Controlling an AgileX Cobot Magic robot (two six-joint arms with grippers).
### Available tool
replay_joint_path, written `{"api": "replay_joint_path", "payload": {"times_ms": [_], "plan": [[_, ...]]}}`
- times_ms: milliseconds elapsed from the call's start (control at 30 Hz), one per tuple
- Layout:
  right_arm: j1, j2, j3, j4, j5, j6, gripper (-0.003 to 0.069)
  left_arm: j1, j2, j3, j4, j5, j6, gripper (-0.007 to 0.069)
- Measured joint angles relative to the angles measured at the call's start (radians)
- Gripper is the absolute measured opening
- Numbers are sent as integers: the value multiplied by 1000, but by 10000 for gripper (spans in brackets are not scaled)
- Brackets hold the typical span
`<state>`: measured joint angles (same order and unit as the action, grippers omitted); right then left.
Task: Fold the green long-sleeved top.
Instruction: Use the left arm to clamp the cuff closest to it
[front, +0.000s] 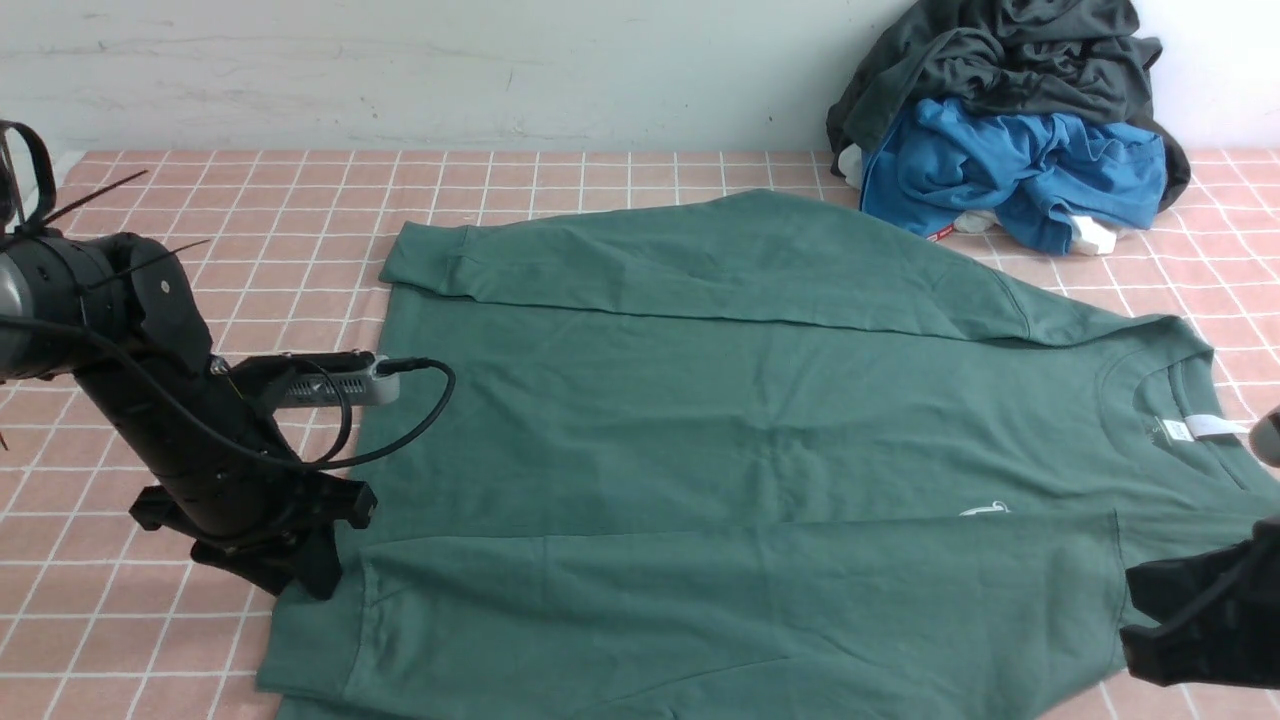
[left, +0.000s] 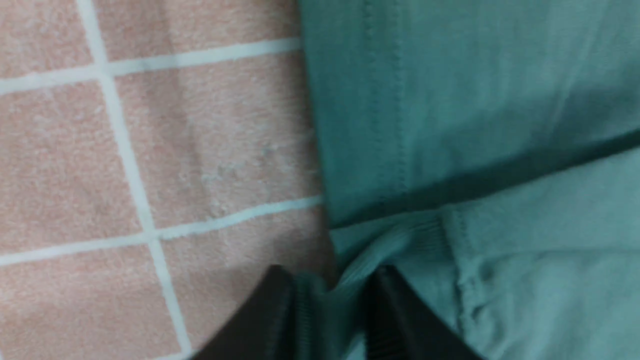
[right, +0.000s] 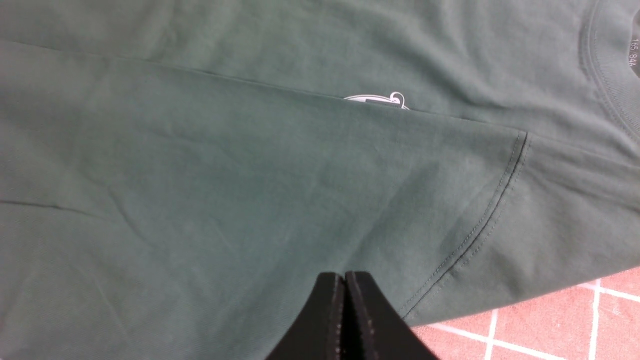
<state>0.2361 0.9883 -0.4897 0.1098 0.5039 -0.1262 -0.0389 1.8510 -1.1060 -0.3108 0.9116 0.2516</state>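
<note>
The green long-sleeved top (front: 700, 420) lies flat, front up, on the pink checked cloth (front: 250, 220) of the counter. Both of its sleeves are folded in across the body: the far sleeve (front: 700, 260) along one edge, the near sleeve (front: 750, 590) along the other, half covering the small white chest logo (right: 377, 99). A white label (front: 1195, 428) shows inside the ribbed neck.

At the top's hem end, where the near sleeve's ribbed cuff (left: 400, 240) lies, the left gripper (left: 327, 280) is down on the cloth. Its jaws stand a little apart with a bunch of green cuff fabric between them; whether they pinch it or only straddle it cannot be told.

Over the near sleeve, close to the top's shoulder seam (right: 480, 225), sits the right gripper (right: 344, 280). Its jaws are pressed together with nothing between them.

Just beyond the top's far shoulder sits a heap of clothes: a bright blue garment (front: 1010, 170) with a dark grey one (front: 1000, 50) piled on it, against the pale wall (front: 400, 70).
</note>
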Motion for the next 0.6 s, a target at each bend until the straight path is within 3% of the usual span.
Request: {"api": "replay_joint_path", "payload": {"times_ms": [33,133,467,600], "plan": [[0,0,0,2,0,0,-14,-12,-21,0,0,-2,3,76],[0,0,0,2,0,0,-14,-33,-67,0,0,-4,6,32],[0,0,0,2,-4,0,-14,-107,-227,-184,10,2,19,30],[0,0,0,2,-5,0,-14,-107,-232,-261,22,83,-12,30]]}}
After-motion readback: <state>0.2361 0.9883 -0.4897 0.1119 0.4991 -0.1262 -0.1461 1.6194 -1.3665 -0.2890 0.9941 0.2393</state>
